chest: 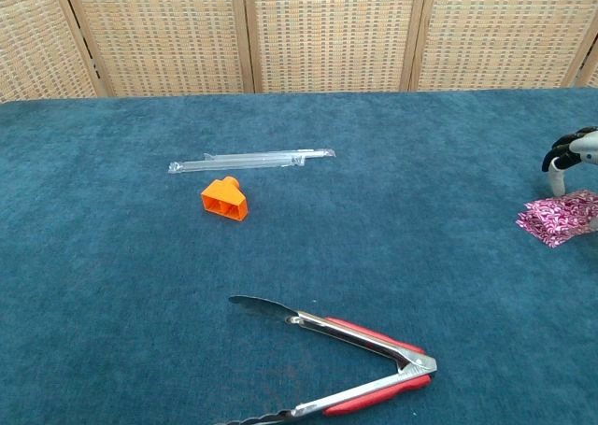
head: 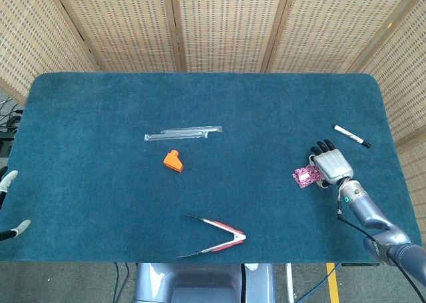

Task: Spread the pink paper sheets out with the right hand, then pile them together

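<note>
**Right hand low at four o'clock, left hand at the edge**

The right hand (head: 331, 166) sits palm-down at about four o'clock on the bench, its dark-tipped fingers (head: 323, 145) curled and pointing toward twelve. Its forearm runs back toward five o'clock. In the chest view only the fingers show at the right edge. The left hand (head: 9, 203) barely shows at eight o'clock, two pale fingertips spread apart.

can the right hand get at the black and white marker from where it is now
Probably yes. The right hand sits over the pink paper sheets, and the marker lies just beyond it on the bare blue table, with nothing between them. It would have to leave the sheets first.
</note>
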You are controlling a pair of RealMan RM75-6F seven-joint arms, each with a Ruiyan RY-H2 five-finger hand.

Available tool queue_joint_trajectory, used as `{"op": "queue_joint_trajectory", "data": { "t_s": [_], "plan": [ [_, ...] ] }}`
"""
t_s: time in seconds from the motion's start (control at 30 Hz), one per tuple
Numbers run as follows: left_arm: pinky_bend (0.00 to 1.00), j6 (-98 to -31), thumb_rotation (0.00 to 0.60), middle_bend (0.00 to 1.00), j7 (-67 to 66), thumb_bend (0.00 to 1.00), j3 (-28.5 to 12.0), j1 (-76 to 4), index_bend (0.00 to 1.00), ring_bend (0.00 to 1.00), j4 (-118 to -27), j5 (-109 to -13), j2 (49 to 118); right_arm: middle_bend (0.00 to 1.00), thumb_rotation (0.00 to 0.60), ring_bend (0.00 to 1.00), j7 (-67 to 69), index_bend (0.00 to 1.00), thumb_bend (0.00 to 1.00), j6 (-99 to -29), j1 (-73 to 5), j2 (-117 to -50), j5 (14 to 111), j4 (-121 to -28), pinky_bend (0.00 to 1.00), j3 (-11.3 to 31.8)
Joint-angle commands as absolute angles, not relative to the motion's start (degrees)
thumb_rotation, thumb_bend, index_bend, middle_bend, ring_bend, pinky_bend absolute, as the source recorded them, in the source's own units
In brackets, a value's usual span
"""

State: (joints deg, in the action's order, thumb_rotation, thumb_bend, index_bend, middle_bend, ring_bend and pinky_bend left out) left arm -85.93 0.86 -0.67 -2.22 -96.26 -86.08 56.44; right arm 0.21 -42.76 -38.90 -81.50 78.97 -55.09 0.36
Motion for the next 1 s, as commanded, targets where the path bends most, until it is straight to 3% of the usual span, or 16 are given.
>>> {"op": "queue_joint_trajectory", "data": {
  "t_s": [0.03,0.63,1.0],
  "plan": [
    [0.0,-85.83,0.6,0.0,0.88,0.01,-0.65,-2.25,0.0,0.0,-96.24,-86.07,56.43,0.16,0.6,0.0,0.68,0.36,0.23,-42.6,-38.91,-81.79,79.15,-54.68,0.0,0.46],
    [0.0,-85.75,0.6,0.0,1.05,0.01,-0.94,-2.41,0.0,0.0,-96.09,-85.93,56.48,0.11,0.6,0.0,0.28,0.24,0.21,-44.14,-38.44,-80.26,78.31,-56.47,0.0,2.39],
    [0.0,-86.04,0.6,0.0,0.37,0.01,-1.56,-2.7,0.0,0.0,-94.82,-85.65,57.95,0.13,0.6,0.0,-6.32,0.24,0.26,-57.81,-31.77,-74.04,71.04,-72.49,0.0,7.8]
  ]
}}
